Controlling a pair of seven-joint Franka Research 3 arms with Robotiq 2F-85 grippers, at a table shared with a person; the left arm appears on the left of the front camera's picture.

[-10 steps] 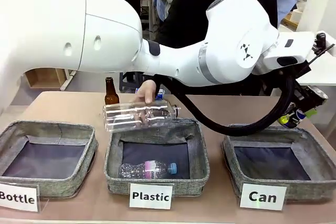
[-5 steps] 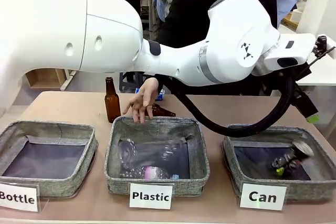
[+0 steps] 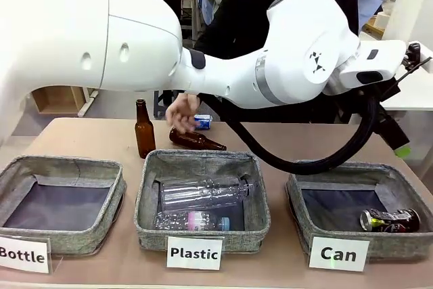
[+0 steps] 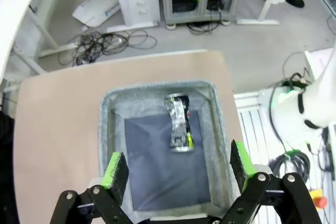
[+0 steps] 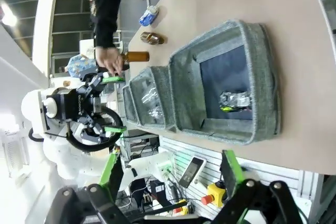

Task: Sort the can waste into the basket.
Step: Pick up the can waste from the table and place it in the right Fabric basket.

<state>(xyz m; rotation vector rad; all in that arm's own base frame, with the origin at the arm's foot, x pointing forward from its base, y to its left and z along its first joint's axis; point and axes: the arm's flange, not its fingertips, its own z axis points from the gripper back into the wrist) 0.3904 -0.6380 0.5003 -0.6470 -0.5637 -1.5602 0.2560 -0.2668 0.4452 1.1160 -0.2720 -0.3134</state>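
Observation:
The dark can with silver ends lies on its side in the Can basket, at its front right. High above that basket my left gripper hangs open and holds nothing; the dark can shows between its spread green pads, inside the Can basket. One of its fingertips shows at the right edge of the front view. The blue and white can rests on the table behind the middle basket, close to the person's hand. My right gripper is open and empty, well away from the Can basket.
The Plastic basket holds two clear bottles. The Bottle basket stands at the left. One brown bottle stands upright and another lies behind the middle basket. My left arm spans the table above the baskets.
My left gripper opened and the dark can fell into the Can basket, where it came to rest. The person dropped a clear bottle into the Plastic basket and drew the hand back.

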